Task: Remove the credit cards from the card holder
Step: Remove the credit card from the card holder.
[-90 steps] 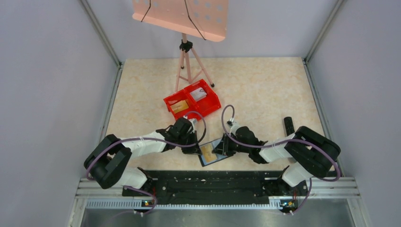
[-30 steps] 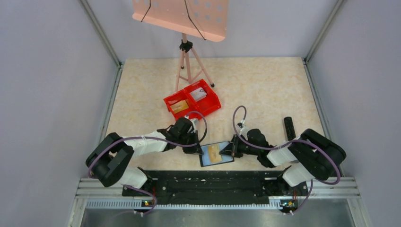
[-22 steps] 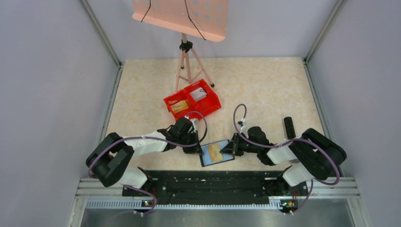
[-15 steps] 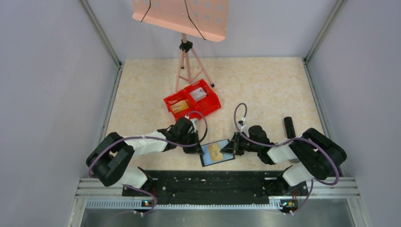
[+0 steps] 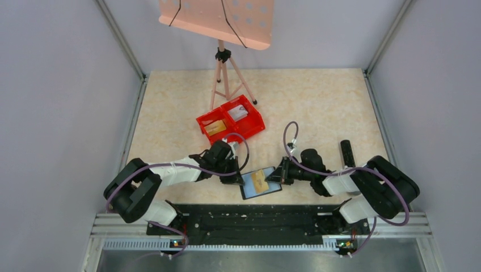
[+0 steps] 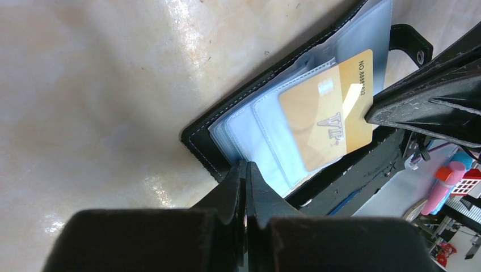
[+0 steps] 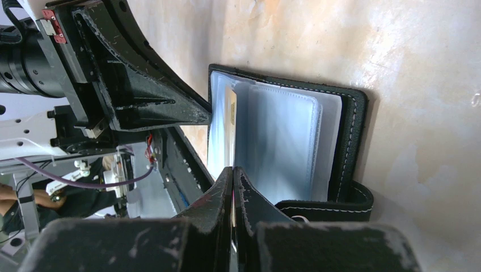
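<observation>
The black card holder (image 5: 260, 190) lies open near the table's front edge. It also shows in the left wrist view (image 6: 199, 131) and the right wrist view (image 7: 354, 141). A gold credit card (image 5: 259, 180) marked VIP (image 6: 326, 122) sticks partly out of a see-through pocket toward the right. My right gripper (image 5: 277, 176) is shut on the card's right edge (image 7: 233, 171), where the card shows edge-on (image 7: 230, 122). My left gripper (image 5: 239, 178) is shut on the holder's left edge at the pockets (image 6: 245, 165). The side tab (image 6: 409, 42) lies at the holder's right.
A red two-compartment bin (image 5: 250, 128) stands behind the arms with a gold card (image 5: 214, 128) and pale cards (image 5: 239, 113) in it. A pink tripod stand (image 5: 224, 73) is behind the bin. A small black object (image 5: 346, 152) lies at the right.
The holder has swung from tilted to lying flatter along the front edge. My right gripper has moved right, and the gold card has slid further out of its pocket. The left gripper has stayed.
</observation>
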Available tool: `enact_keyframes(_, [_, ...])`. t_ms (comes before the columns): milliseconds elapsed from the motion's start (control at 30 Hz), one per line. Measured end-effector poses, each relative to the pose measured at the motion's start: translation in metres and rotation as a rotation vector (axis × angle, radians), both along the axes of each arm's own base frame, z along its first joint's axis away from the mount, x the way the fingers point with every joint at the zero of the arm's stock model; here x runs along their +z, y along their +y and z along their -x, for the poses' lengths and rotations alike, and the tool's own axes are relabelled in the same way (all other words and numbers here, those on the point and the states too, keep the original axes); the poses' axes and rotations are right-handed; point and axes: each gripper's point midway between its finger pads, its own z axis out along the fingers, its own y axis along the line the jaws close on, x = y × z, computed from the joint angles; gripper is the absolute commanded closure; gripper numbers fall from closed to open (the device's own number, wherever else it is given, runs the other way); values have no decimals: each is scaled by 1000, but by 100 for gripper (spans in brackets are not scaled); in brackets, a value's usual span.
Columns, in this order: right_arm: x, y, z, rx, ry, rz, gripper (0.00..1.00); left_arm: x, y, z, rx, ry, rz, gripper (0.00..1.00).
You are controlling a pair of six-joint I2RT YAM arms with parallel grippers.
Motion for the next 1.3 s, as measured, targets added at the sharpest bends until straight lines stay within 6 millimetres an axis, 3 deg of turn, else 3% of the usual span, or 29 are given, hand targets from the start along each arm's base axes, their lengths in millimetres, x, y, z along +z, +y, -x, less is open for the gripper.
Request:
enact_keyframes(267, [-1,0,1,4,5,3,100,0,0,0,-3,0,-3,100])
enact_keyframes(433, [-2,-8,-1,-15,1,32,100,0,0,0,-5,-1,-4,100])
enact_keyframes(700, [13,-30,-10,-88,-67,81,100,0,0,0,-6,-1,-3,100])
enact_keyframes(867, [32,-45,-17,-143,-128,111,100,1,0,0,-3,6,-8,81])
enact_keyframes(1000, [50,-46,-21,-143,-174,107,100,9,1,-1,3,13,-17,63])
enact_keyframes(1167, [56,-41,-12,-83,-174,84,100,49,-7,-13,-1,-72,35,46])
enact_keyframes(1300, [65,-33,0,2,-188,30,100,92,-12,-21,-16,-180,104,40])
